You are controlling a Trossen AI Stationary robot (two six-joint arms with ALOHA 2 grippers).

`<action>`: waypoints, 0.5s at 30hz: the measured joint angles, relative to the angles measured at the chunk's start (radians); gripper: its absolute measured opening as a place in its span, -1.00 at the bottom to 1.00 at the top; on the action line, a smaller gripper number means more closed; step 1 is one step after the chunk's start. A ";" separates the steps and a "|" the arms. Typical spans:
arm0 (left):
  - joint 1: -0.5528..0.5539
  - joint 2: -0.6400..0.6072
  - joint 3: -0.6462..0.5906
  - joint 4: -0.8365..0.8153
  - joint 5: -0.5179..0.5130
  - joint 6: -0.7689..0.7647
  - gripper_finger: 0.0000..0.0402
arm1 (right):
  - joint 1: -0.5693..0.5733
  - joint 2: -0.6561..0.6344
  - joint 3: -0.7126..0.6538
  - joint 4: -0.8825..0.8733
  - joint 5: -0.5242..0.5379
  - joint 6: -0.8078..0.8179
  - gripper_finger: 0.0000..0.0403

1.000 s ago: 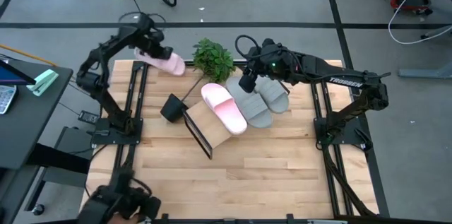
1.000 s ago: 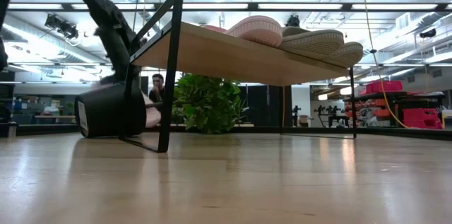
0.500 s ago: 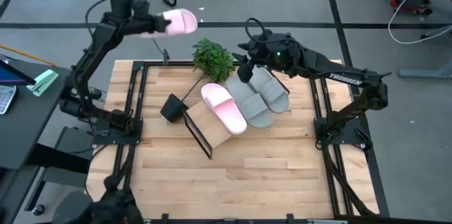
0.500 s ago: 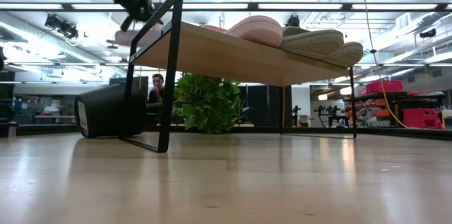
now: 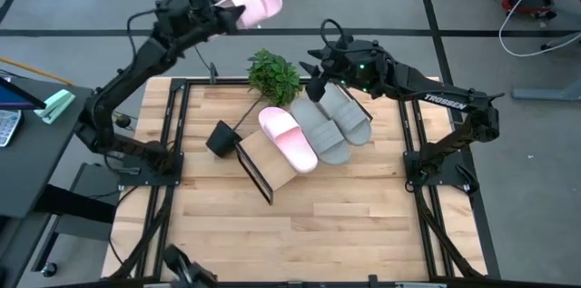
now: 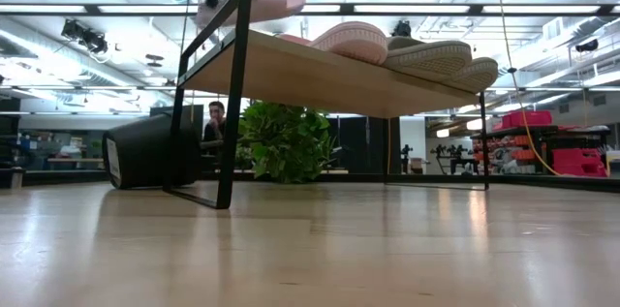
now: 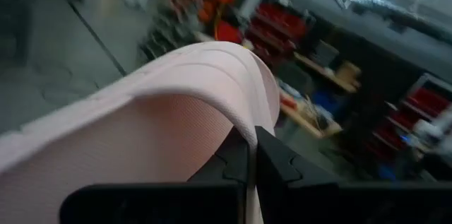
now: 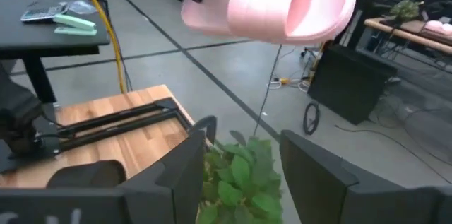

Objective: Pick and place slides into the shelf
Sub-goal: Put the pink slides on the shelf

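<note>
In the left wrist view the raised pink slide [image 7: 162,104] filled much of the lower left of the frame and the room behind it was a blur; in the low view the board's underside hid most of what lay on the shelf [image 6: 320,70], and only the edges of the footwear showed above it.

On the shelf [image 5: 272,156], a slanted light-wood board on a thin black frame, lay three slides side by side: one pale pink slide [image 5: 288,137] and two grey slides [image 5: 332,124], each with one wide strap; the part of the board nearest the black frame's upright end was bare.

The fourth, the raised pink slide [image 5: 251,4], was held high beyond the far edge of the bench [image 5: 300,233], above the floor and up past the green plant [image 5: 274,76]; the left gripper [image 5: 221,13] had its jaws shut on the slide, pinching it at one edge; its open inner side faced the wrist camera.

The right gripper [image 5: 318,82] hovered over the far end of the grey slides beside the plant, its jaws standing wide and holding nothing.

A black pot lay tipped over on the bench near the shelf; a person [image 6: 215,118] showed in the room behind.
</note>
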 joint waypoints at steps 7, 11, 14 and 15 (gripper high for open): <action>-0.199 0.000 0.000 0.200 -0.241 0.035 -0.95 | -0.038 -0.063 0.000 0.007 0.015 0.008 -0.07; -0.280 0.000 0.000 0.235 -0.328 0.036 -0.95 | -0.085 -0.103 0.000 0.008 -0.013 0.035 -0.07; -0.334 0.000 0.000 0.261 -0.407 0.036 -0.95 | -0.139 -0.128 0.000 0.026 -0.099 0.079 -0.07; -0.350 0.000 0.000 0.274 -0.434 0.036 -0.95 | -0.157 -0.134 0.000 0.031 -0.128 0.089 -0.07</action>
